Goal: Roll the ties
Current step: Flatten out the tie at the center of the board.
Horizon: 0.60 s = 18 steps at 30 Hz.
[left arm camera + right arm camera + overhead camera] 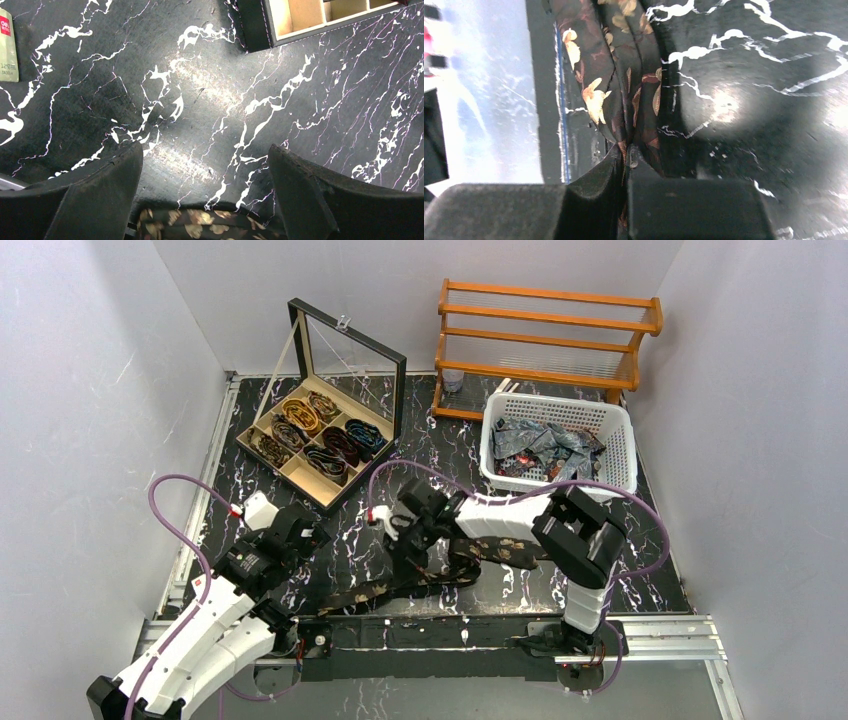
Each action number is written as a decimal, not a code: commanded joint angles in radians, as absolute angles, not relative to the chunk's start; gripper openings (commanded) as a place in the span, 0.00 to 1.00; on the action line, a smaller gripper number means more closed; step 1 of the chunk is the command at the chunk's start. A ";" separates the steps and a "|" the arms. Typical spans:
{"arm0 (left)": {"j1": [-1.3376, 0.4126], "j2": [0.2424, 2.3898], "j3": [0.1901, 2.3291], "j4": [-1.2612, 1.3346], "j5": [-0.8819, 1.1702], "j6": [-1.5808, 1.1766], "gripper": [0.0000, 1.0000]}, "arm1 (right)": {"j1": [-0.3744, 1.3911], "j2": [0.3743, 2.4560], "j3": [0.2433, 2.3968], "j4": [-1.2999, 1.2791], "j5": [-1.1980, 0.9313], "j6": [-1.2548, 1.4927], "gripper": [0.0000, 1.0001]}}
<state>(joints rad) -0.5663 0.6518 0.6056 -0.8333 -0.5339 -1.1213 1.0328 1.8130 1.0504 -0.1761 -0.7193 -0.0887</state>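
Near the front edge of the table [420, 420] the dark tie [368, 591] with gold flowers lies loosely bunched in the middle, a limp strip running left to right. The right gripper [626, 152] is clamped tight on it, folded fabric pinched between the pads. The left gripper [204, 150] hangs wide open and empty over bare tabletop, with one end of the tie just below its fingers in the wrist view. Rolled ties [318, 432] already sit in the box [345, 335] at the back left, and more loose ties [545, 448] are piled in the basket [620, 440].

Handling judgement: light, thin, silky cloth with no stiffness, so it likely sags, slips and unwinds if let go. Best taken at one end, pinched across the full width, with the other gripper pinning the strip flat to keep each wrap snug.
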 commanded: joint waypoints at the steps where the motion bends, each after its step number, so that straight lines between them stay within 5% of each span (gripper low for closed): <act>1: -0.569 0.647 0.640 -0.834 -0.550 -1.100 0.92 | 0.911 1.839 1.140 -0.288 -0.877 0.045 0.02; 5: -0.569 0.651 0.629 -0.815 -0.530 -1.098 0.92 | 0.791 2.026 1.326 -0.502 -0.884 0.077 0.12; 8: -0.569 0.656 0.620 -0.802 -0.509 -1.093 0.92 | 0.783 2.099 1.422 -0.613 -0.750 0.051 0.33; 13: -0.569 0.659 0.610 -0.802 -0.506 -1.102 0.92 | 0.775 1.994 1.428 -0.532 -0.475 0.084 0.46; 16: -0.569 0.659 0.599 -0.786 -0.499 -1.102 0.92 | 0.775 1.913 1.401 -0.477 -0.379 0.059 0.67; 18: -0.569 0.665 0.593 -0.777 -0.496 -1.100 0.92 | 0.777 1.862 1.364 -0.432 -0.350 0.047 0.73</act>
